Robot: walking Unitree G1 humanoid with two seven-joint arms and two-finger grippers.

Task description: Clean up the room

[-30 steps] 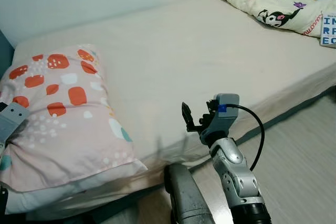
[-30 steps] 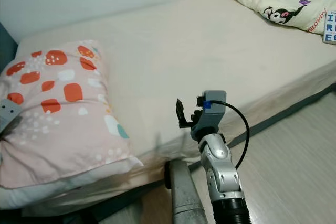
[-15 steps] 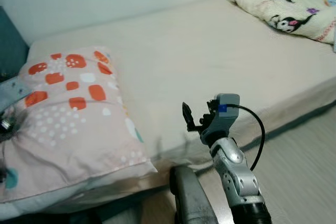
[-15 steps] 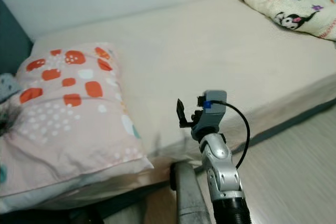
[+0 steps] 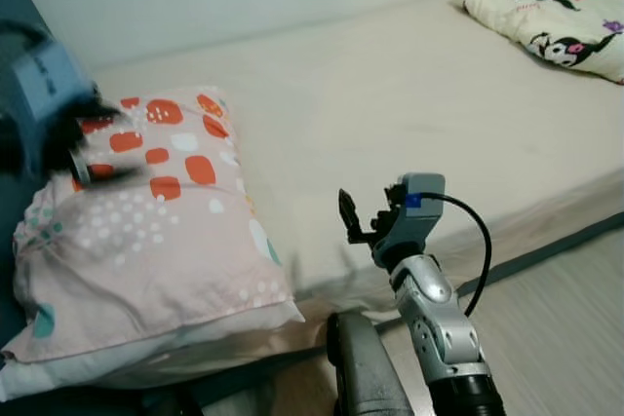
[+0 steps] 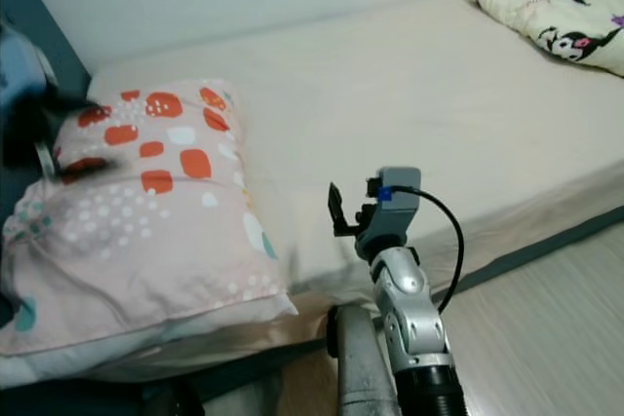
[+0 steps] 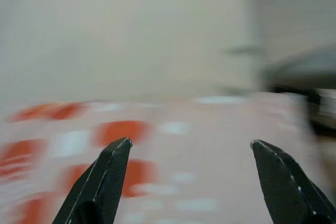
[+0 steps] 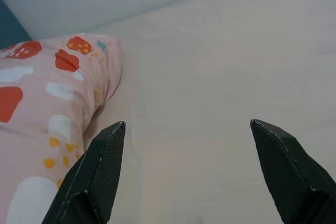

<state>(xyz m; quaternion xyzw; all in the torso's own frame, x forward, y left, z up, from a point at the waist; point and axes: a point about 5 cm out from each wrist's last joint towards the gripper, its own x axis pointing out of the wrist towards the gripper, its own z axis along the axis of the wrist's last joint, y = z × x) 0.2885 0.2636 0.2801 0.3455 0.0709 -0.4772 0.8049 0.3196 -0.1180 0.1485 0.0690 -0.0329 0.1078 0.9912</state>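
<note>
A wide bed (image 5: 390, 94) with a plain cream sheet runs from the near left to the far right. On its left end lies a pink pillow (image 5: 156, 241) with orange and white spots. At the far right end lies a cream pillow (image 5: 551, 12) with cartoon prints.

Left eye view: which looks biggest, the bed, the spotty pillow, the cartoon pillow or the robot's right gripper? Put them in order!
1. The bed, biggest by far.
2. The spotty pillow.
3. The cartoon pillow; it lies farther away and runs off the picture's edge, so it may really match the spotty one.
4. The right gripper, smallest.
</note>
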